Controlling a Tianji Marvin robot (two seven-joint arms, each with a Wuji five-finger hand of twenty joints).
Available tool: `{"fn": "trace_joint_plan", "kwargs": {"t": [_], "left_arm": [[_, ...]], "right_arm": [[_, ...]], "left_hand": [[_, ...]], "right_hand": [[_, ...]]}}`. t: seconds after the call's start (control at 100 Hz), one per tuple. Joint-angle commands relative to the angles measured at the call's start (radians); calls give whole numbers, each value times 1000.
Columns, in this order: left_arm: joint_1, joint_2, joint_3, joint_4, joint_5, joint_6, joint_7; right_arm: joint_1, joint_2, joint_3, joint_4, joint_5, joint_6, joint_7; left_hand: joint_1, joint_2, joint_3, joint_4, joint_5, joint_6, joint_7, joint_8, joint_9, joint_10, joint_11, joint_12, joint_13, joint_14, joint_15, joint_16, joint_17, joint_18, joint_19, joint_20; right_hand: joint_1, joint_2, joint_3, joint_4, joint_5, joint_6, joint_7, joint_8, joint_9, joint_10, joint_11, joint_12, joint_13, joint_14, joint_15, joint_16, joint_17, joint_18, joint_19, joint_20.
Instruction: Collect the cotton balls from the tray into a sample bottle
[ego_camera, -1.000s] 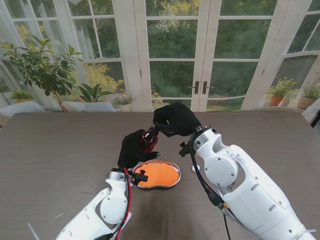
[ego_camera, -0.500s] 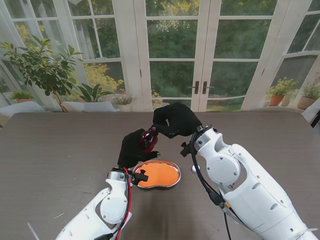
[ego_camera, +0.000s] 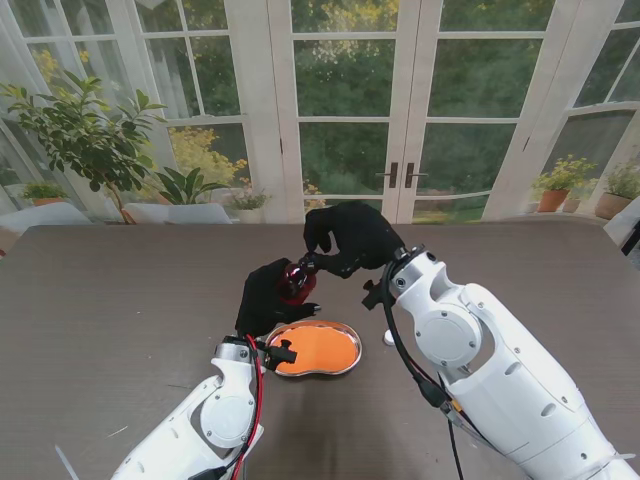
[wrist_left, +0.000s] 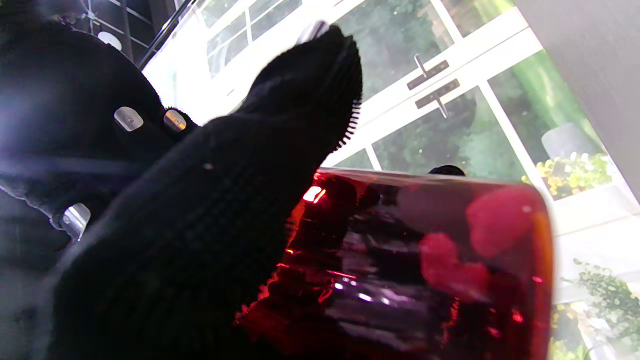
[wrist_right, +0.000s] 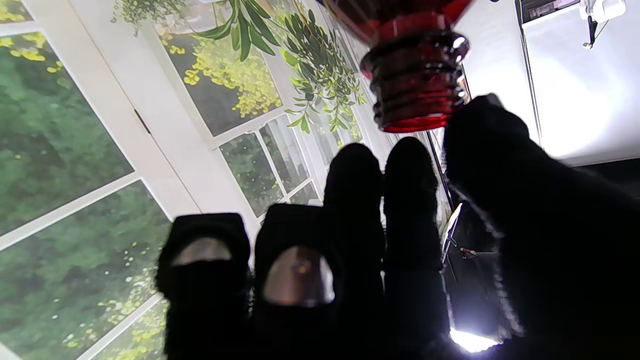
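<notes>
Since a second ago the right hand (ego_camera: 350, 238) has stayed in place, its fingertips (wrist_right: 480, 125) still at the threaded mouth of the red sample bottle (ego_camera: 296, 279); whether it pinches anything I cannot tell. Left hand (ego_camera: 268, 298) wraps the bottle, held above the table, two pale lumps showing inside it. Just nearer to me lies the orange tray (ego_camera: 316, 348).

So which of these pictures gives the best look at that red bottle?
The left wrist view: the red bottle fills it, gripped by the left hand, with pale lumps inside. The right wrist view shows only its threaded neck by the right hand. The stand view shows it small, mostly hidden between both hands.
</notes>
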Motion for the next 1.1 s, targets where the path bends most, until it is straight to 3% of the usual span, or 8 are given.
{"fn": "trace_joint_plan", "kwargs": {"t": [0.0,0.17,0.32,0.45,0.53,0.56,0.8,1.09], "left_arm": [[0,-8,0,-13,-4,-5,-14],[-3,-9,1,-14,-6,-6,-13],[-2,-9,1,-16,-8,-4,-15],[2,-6,0,-22,-9,-1,-22],[4,-4,-1,-24,-8,1,-27],[4,-4,-1,-24,-8,1,-28],[15,1,-5,-38,1,1,-34],[28,4,-9,-50,6,1,-33]], "right_arm": [[-8,-3,0,7,0,-6,7],[-8,-3,2,7,13,-9,12],[-11,-5,7,2,27,4,11],[-14,-8,21,-1,34,30,4],[-16,-8,34,-5,36,53,5],[-17,-7,39,-6,34,62,6],[-29,12,91,49,-91,95,-2],[-5,58,89,245,-295,-55,-1]], "left_hand": [[83,861,32,36,103,-176,129,49,32,-29,6,-2,2,85,-2,7,-35,-22,-10,9],[82,861,33,36,102,-178,129,48,33,-30,7,-3,4,83,-2,7,-35,-21,-11,9],[83,861,33,36,101,-177,129,48,33,-30,6,-4,3,84,-2,7,-33,-19,-12,9],[83,861,33,36,101,-175,130,48,31,-30,6,-4,1,85,-3,7,-35,-18,-13,8],[84,862,33,36,100,-176,130,48,32,-30,6,-4,2,86,-3,7,-35,-18,-13,8],[84,861,32,36,100,-176,130,48,31,-30,6,-3,2,86,-3,7,-35,-18,-13,8],[85,861,31,36,99,-174,131,49,31,-28,6,-3,1,84,-3,7,-35,-18,-14,9],[85,860,33,37,98,-170,131,48,33,-28,6,-3,3,88,-3,8,-35,-19,-13,9]], "right_hand": [[36,-35,63,-20,22,-3,-3,-26,7,15,-10,-8,21,-23,11,-9,-2,-24,17,29],[-5,28,55,-20,60,-4,-2,-20,44,17,-9,-11,20,-8,22,-3,2,-12,19,30],[-116,204,-13,-1,23,18,-71,-41,32,29,-39,-37,20,12,-3,-13,-10,-10,13,31],[-192,292,-54,72,16,65,-237,7,11,39,-57,-73,18,32,-58,-35,-32,-1,-14,30],[-240,349,-75,198,6,92,-356,121,-6,44,-60,-80,18,37,-70,-40,-36,-2,-17,30],[-249,361,-82,218,-3,95,-383,160,-12,44,-61,-82,18,37,-76,-42,-38,-4,-18,30],[-243,306,-102,221,-66,120,-422,155,-51,48,-58,-84,19,33,-110,-57,-37,-14,-22,23],[-225,118,-51,195,-10,79,-409,158,-47,29,-45,-88,20,1,-128,-59,-24,-25,-34,3]]}}
